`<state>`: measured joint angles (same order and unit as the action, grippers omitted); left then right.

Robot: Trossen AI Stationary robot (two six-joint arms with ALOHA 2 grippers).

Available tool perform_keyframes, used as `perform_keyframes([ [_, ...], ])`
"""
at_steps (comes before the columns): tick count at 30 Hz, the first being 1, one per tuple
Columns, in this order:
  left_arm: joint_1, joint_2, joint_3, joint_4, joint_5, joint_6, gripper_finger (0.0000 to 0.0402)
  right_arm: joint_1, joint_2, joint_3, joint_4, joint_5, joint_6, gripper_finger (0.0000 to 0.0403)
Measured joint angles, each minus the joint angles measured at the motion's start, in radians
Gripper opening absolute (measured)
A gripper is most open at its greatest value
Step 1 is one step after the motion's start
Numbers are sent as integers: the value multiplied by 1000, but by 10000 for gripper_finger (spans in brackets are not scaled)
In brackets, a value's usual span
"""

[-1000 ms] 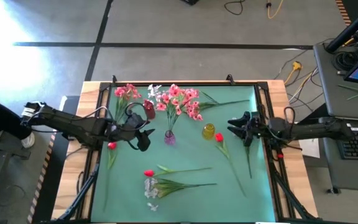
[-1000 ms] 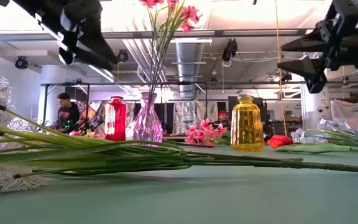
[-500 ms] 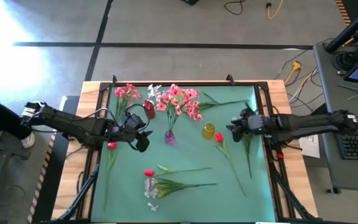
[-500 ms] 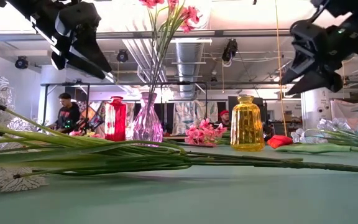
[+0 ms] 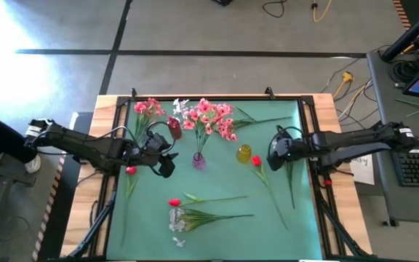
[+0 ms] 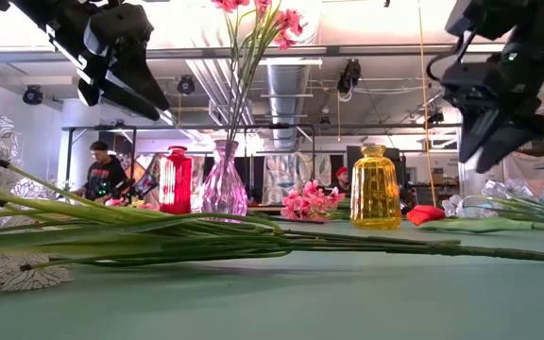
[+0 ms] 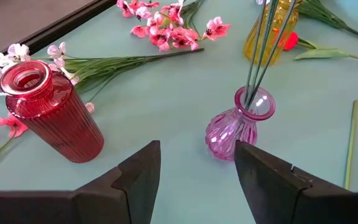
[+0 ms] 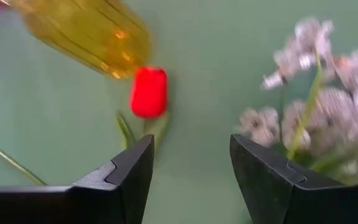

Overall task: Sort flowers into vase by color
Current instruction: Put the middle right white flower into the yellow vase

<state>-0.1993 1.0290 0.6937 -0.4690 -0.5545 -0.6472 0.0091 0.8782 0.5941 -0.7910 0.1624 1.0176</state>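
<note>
Green matting covers the table in the high view, where the right gripper hangs just beside the yellow vase, above a red flower lying loose; the left gripper waits near the red vase. Pink flowers already stand in the pink vase, so that colour looks partly sorted. Low down, white sprays lie across the mat. From the left wrist, its fingers are spread and empty. From the right wrist, its fingers gape wide, holding nothing, probably readied for the red bloom.
</note>
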Motion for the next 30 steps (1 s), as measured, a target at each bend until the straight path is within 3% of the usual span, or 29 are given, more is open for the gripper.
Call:
perform_keyframes([
  [19, 0, 0, 0, -22, -2, 0, 192, 111, 48, 9, -250, -110, 284, 203],
  [30, 0, 0, 0, -22, -3, -1, 192, 111, 229, 9, -252, -84, 303, 203],
])
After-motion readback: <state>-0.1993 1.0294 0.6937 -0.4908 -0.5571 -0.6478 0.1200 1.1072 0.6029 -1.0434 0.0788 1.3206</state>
